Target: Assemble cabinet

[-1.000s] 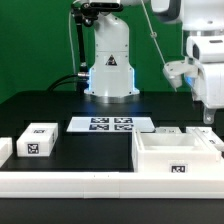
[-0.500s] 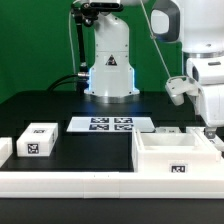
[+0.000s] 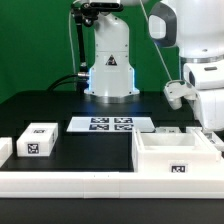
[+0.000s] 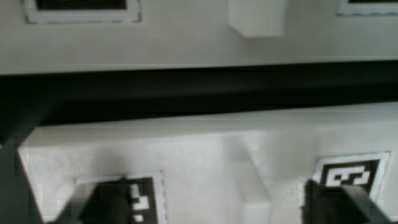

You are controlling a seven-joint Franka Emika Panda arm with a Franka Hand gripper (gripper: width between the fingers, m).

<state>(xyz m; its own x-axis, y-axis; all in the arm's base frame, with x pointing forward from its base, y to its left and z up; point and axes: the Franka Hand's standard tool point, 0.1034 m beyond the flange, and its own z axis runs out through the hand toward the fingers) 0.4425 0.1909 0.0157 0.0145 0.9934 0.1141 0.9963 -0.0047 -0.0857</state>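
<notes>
The cabinet [image 3: 176, 154], a large white open box with one small tag on its front, stands at the front of the exterior view's right. My gripper [image 3: 210, 128] hangs just behind its far right corner, with its fingertips low by small white pieces there. In the blurred wrist view the gripper [image 4: 228, 212] is open. Its dark fingers [image 4: 82, 206] stand wide apart over white tagged parts [image 4: 352, 172]. Nothing is held between them. A small white block [image 3: 38, 140] with several tags sits at the front left.
The marker board [image 3: 112, 124] lies in the middle before the robot base [image 3: 108, 70]. Another white part [image 3: 4, 150] sits at the far left edge. A low white rail [image 3: 70, 182] runs along the table's front. A small white piece [image 3: 168, 130] lies behind the cabinet.
The arm has come down. The gripper is now lower, behind the cabinet's far right corner. The parts have not moved.
</notes>
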